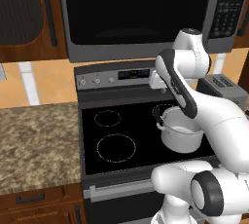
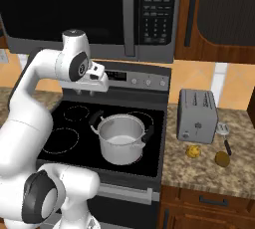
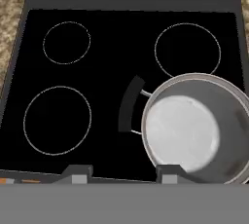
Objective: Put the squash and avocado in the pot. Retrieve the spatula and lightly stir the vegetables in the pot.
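Note:
The steel pot (image 2: 119, 154) stands on the stove's front right burner with nothing inside; its wall (image 1: 181, 143) and its inner side (image 3: 234, 131) also show. The yellow squash (image 2: 193, 151) and the olive-brown avocado (image 2: 222, 159) lie on the counter right of the stove, in front of the toaster. The spatula (image 2: 225, 138) lies beside the toaster, its head toward the wall. My gripper (image 2: 92, 90) hangs above the front middle of the cooktop, up and left of the pot, pointing down. Its fingertips (image 3: 78, 172) stand apart with nothing between them.
A grey toaster (image 2: 197, 115) stands on the granite counter (image 2: 199, 178) right of the stove. The microwave (image 2: 89, 9) hangs low over the black cooktop (image 3: 97, 72). The stove's control panel (image 2: 144, 80) rises behind the burners. More granite counter (image 1: 34, 140) lies left of the stove.

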